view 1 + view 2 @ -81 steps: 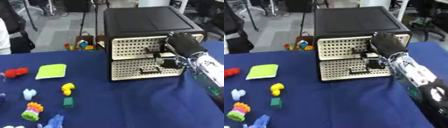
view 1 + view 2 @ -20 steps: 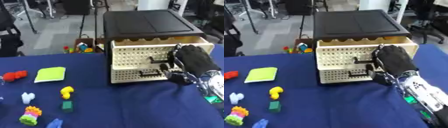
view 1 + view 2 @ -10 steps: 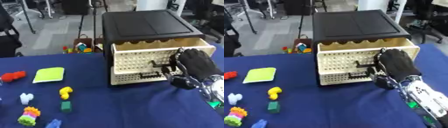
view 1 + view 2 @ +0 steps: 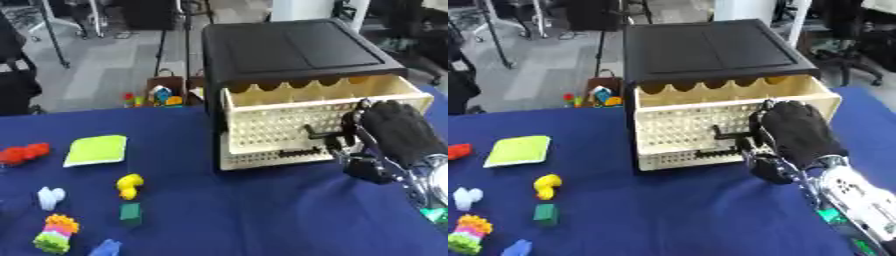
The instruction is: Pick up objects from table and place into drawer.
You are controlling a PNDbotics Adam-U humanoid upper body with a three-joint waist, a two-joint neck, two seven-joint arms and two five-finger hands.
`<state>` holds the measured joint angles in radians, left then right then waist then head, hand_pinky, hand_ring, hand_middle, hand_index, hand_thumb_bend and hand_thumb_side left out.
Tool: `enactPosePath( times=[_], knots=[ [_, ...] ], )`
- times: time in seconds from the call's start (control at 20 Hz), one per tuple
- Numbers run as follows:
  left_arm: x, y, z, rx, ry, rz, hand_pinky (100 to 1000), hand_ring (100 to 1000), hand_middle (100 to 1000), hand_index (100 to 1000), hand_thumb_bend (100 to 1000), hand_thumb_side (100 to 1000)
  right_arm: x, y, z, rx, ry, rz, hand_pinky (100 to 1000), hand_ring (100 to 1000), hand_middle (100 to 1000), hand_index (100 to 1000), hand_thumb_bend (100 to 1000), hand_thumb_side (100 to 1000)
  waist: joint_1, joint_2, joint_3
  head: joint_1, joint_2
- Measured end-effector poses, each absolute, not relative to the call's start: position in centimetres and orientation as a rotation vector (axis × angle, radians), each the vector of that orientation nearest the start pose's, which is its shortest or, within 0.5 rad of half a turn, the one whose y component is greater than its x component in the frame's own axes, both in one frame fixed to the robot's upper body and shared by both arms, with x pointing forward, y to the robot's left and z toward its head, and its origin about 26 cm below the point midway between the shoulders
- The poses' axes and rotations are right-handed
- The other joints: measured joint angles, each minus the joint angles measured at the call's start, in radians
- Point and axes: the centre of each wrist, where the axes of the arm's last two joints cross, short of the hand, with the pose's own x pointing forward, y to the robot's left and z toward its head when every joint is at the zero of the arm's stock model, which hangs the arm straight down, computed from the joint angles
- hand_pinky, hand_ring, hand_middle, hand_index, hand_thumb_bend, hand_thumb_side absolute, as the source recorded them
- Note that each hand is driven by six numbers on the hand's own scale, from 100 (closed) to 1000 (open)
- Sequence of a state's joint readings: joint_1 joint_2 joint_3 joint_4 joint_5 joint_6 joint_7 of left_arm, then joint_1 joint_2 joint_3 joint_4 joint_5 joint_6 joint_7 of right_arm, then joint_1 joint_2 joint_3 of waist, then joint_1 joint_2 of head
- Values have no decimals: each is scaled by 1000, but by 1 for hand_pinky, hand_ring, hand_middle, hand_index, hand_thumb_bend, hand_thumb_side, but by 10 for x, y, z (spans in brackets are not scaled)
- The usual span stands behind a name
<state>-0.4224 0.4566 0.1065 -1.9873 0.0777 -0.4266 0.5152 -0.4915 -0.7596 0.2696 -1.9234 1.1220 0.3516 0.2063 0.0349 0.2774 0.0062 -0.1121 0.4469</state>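
A black cabinet (image 4: 293,47) with two cream perforated drawers stands on the blue table (image 4: 227,210). Its upper drawer (image 4: 306,117) is pulled partly out. My right hand (image 4: 392,135) has its fingers curled on that drawer's dark handle (image 4: 319,134). Loose toys lie at the left: a red piece (image 4: 24,153), a lime-green flat block (image 4: 96,150), a yellow piece (image 4: 129,185), a white piece (image 4: 50,196), a dark green cube (image 4: 130,212), a multicoloured brick stack (image 4: 54,235) and a blue piece (image 4: 105,248). My left hand is out of sight.
Behind the table's far edge a box of colourful toys (image 4: 157,95) sits on the floor. A small green light shows on my right forearm. Open cloth stretches between the toys and the cabinet.
My right hand has drawn the upper drawer further out toward me. The view has shifted slightly.
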Motion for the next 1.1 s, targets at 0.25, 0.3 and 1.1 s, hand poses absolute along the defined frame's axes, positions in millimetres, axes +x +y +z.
enactPosePath(
  times=[0.25, 0.3, 1.1],
  knots=[
    [305, 292, 257, -336, 3346, -294, 692, 762, 804, 859, 371, 1000, 311, -257, 243, -1650, -1555, 1258, 100, 100, 100, 257, 303, 229, 0, 0, -3, -1, 0],
    [305, 292, 257, -336, 3346, -294, 692, 762, 804, 860, 372, 1000, 310, -257, 242, -1648, -1557, 1256, 100, 100, 100, 256, 304, 229, 0, 0, -5, -1, 0],
    [305, 292, 257, -332, 3344, -290, 692, 763, 806, 860, 372, 1000, 304, -264, 234, -1639, -1564, 1224, 100, 100, 100, 254, 327, 219, 5, 0, -13, -3, -1]
  ],
)
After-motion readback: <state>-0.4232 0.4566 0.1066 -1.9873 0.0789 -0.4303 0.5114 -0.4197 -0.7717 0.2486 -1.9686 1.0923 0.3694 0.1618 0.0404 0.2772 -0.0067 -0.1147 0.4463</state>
